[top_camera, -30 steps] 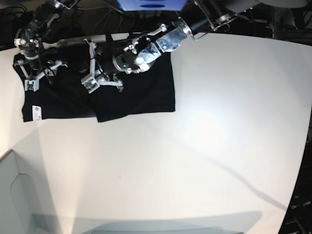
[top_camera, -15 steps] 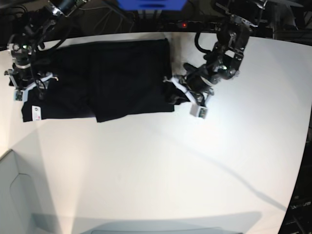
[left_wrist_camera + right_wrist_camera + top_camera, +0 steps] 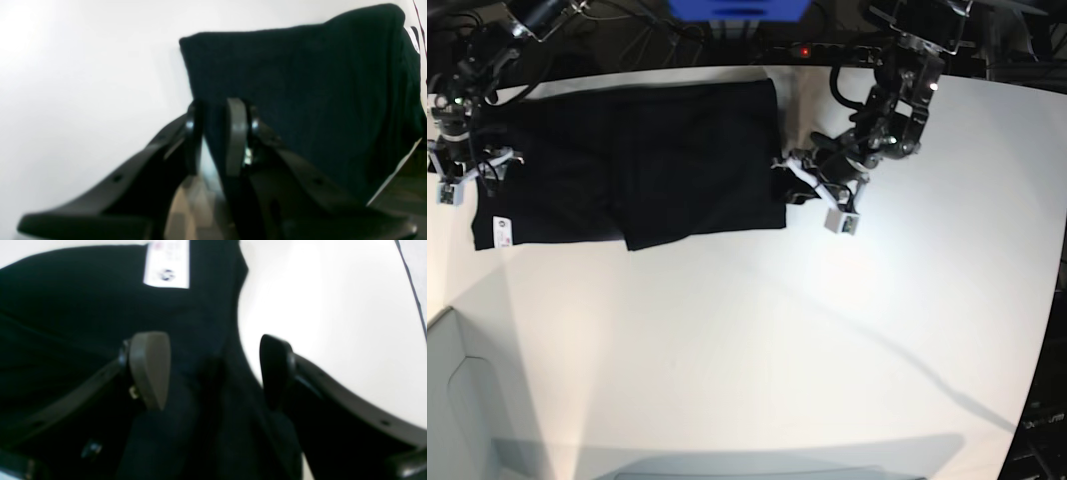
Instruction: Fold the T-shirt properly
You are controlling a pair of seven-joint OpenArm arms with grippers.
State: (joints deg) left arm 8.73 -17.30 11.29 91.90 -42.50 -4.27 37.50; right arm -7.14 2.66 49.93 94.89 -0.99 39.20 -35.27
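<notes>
The black T-shirt [image 3: 677, 160] lies folded flat at the table's back left, plain side up, with its white label [image 3: 500, 232] at the front left corner. My left gripper [image 3: 799, 190] is at the shirt's right edge. In the left wrist view its fingers [image 3: 237, 133] stand close together with the edge of the T-shirt [image 3: 300, 83] pinched between them. My right gripper [image 3: 465, 172] is at the shirt's left edge. In the right wrist view it [image 3: 213, 373] is wide open and straddles the border of the cloth [image 3: 66, 306], below the label [image 3: 166, 265].
The white table [image 3: 827, 330] stretches to the front and right of the shirt. Dark cables and equipment [image 3: 727, 35] run along its back edge. A pale bin corner [image 3: 457, 400] sits at the lower left.
My left arm swung from over the shirt's middle to its right edge and has stayed there. My right gripper drifted left to the shirt's border and opened wider.
</notes>
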